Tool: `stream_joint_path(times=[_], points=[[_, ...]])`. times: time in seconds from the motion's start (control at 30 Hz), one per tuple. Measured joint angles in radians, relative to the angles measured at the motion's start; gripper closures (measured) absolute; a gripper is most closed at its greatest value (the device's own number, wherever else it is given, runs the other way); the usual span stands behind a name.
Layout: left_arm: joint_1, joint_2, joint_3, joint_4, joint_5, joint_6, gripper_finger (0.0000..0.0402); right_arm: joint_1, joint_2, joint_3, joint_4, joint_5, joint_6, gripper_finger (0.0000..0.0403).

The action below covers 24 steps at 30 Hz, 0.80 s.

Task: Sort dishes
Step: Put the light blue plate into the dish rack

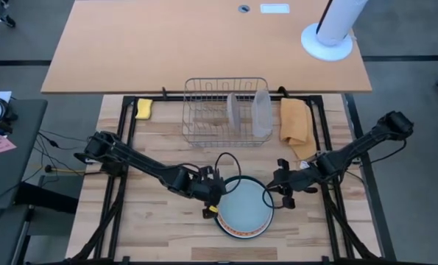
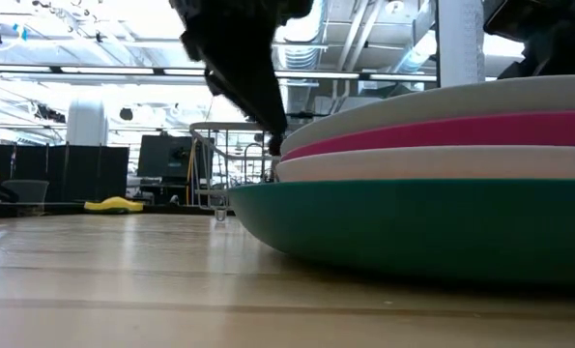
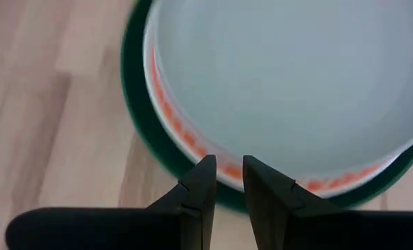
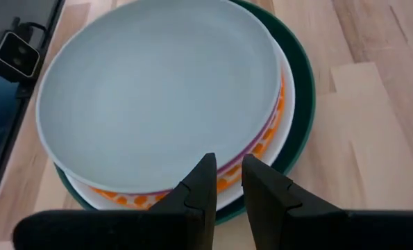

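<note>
Two claws are flanking one stack of plates. Left claw [image 1: 210,200], fingers nearly pressed together and pinching nothing, is hovering at the stack's nine o'clock edge; right claw [image 1: 281,188], likewise nearly closed and empty, is sitting at three o'clock. Between them the pale grey plate [image 1: 244,207] is lying on top, with the pink plate [image 2: 461,130], orange-patterned white plate [image 2: 432,164] and green plate [image 2: 403,222] underneath, near the table's [image 1: 152,221] front edge, at six o'clock from the wire rack [image 1: 226,110]. These plates are probably stiff, slick and breakable, so gripping the grey rim's overhanging lip is looking best.
</note>
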Motion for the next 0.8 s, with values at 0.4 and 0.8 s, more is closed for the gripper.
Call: stream_joint_path(times=[0.4, 0.8], points=[[-0.031, 0.080, 0.000, 0.064, -0.019, -0.018, 0.0334, 0.005, 0.000, 0.000, 0.000, 0.003, 0.032, 0.0330], [-0.031, 0.081, 0.000, 0.110, -0.023, 0.001, 0.0334, 0.005, 0.000, 0.000, -0.008, 0.017, 0.160, 0.0330]])
